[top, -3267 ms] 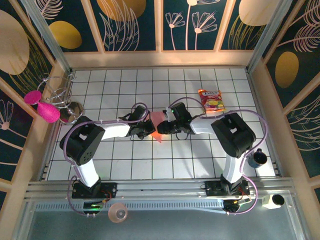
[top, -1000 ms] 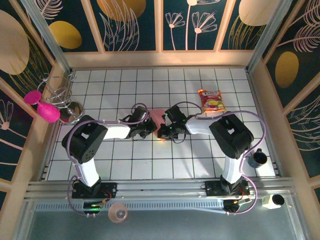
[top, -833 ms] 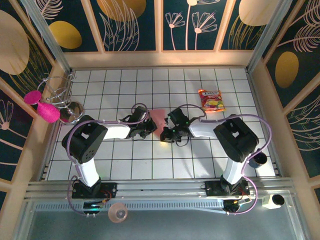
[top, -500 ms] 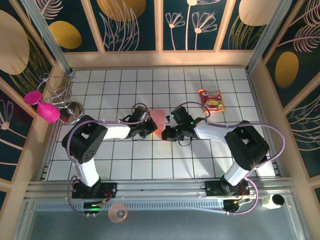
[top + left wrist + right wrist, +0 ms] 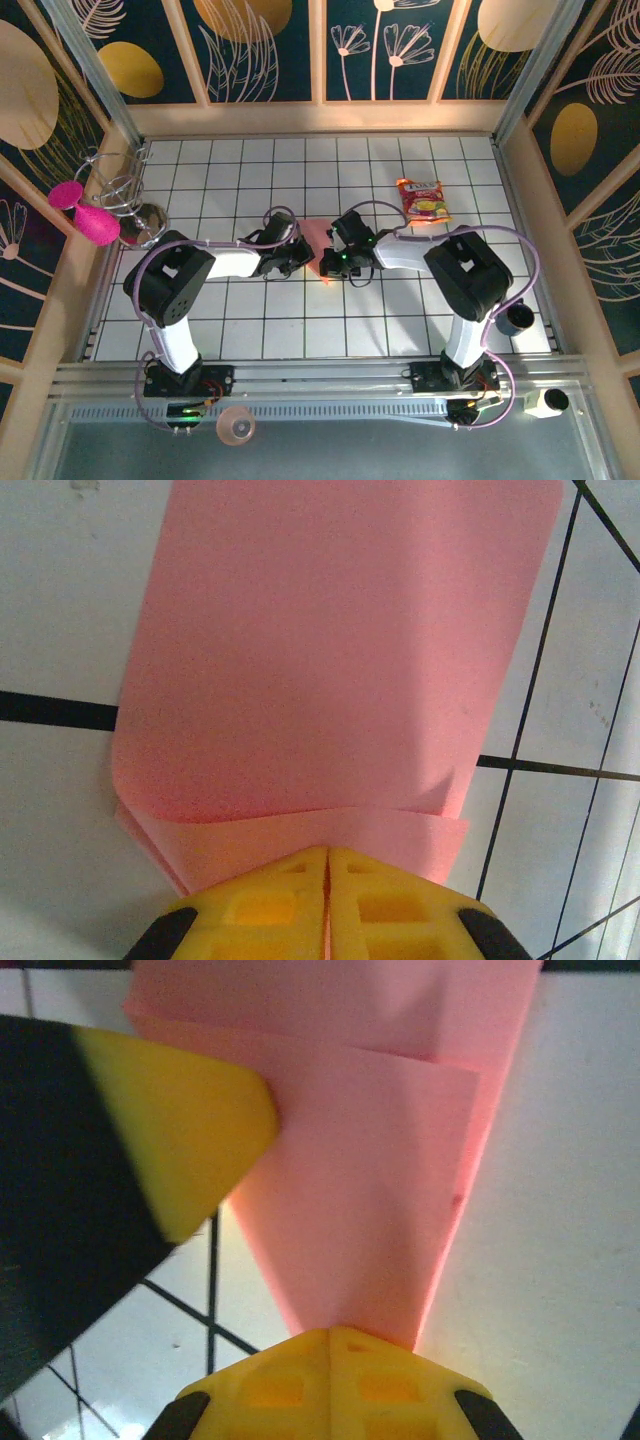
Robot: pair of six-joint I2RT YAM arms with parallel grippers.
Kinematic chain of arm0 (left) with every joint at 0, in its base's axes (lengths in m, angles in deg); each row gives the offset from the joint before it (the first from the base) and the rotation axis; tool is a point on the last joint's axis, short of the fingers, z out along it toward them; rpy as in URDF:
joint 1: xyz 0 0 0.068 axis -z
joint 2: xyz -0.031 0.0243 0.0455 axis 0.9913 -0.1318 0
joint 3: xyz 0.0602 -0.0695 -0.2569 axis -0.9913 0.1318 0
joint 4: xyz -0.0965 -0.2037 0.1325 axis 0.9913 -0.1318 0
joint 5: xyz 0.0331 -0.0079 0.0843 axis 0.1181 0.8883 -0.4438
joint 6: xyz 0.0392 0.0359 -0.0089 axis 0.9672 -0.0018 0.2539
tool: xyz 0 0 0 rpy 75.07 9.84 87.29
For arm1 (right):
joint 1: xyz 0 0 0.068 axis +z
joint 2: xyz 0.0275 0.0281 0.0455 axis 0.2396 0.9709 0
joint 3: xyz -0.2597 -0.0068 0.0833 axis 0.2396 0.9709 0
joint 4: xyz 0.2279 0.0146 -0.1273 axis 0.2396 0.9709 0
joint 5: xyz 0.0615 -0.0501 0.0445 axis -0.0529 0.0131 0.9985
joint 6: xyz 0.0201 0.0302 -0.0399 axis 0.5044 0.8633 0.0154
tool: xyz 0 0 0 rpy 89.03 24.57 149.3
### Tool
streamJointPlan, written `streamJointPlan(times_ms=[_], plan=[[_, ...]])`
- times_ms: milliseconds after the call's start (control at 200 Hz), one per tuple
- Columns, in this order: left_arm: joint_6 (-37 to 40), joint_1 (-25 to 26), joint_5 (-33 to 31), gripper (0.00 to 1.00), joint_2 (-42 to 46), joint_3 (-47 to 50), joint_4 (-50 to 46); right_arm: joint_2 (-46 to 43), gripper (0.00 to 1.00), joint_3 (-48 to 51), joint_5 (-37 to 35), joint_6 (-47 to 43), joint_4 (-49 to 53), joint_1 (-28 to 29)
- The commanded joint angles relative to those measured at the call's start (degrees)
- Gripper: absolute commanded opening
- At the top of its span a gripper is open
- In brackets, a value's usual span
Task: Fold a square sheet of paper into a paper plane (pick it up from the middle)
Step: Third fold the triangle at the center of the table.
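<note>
The square sheet of paper (image 5: pixel 314 238) is salmon pink and lies folded on the tiled floor between my two grippers. In the left wrist view the paper (image 5: pixel 330 660) has a top layer curled over a lower flap. My left gripper (image 5: pixel 328 852) is shut, its yellow tips pinching the flap's near edge. In the right wrist view the paper (image 5: pixel 370 1210) narrows to a point that ends under my right gripper (image 5: pixel 330 1332), which is shut with its tips set on that point. The left gripper's yellow finger (image 5: pixel 185 1130) rests on the paper's edge. From above, the left gripper (image 5: pixel 302 258) and right gripper (image 5: pixel 325 266) almost touch.
A red-and-yellow snack packet (image 5: pixel 424 200) lies behind the right arm. A dark mug (image 5: pixel 517 318) stands at the right edge. A wire rack (image 5: pixel 115 185) with magenta discs (image 5: pixel 97 225) sits at the left wall. White tiles stretch open in front of both grippers.
My right gripper slid right along the paper's near part and came back left to its point. The left gripper and the paper stayed put.
</note>
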Motion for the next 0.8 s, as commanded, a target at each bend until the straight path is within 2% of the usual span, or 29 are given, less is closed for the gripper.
streamJointPlan(times_ms=[0,230,395,796], plan=[[1.4,0.3,1.2,0.09,1.0,-0.1,-5.6,1.2,0.0,-0.8,-1.5,-1.1,1.6,0.2],[5.8,0.2,1.0,0.1,5.5,-2.9,-6.1,2.3,0.0,0.3,-3.2,-2.1,3.9,0.2],[7.0,0.5,3.4,0.1,8.5,-0.2,-4.8,2.7,0.0,0.3,-2.9,-1.8,3.9,0.2],[9.2,1.5,5.0,0.08,2.7,-0.6,-8.2,3.9,0.0,0.2,-3.1,-1.2,5.2,0.2]])
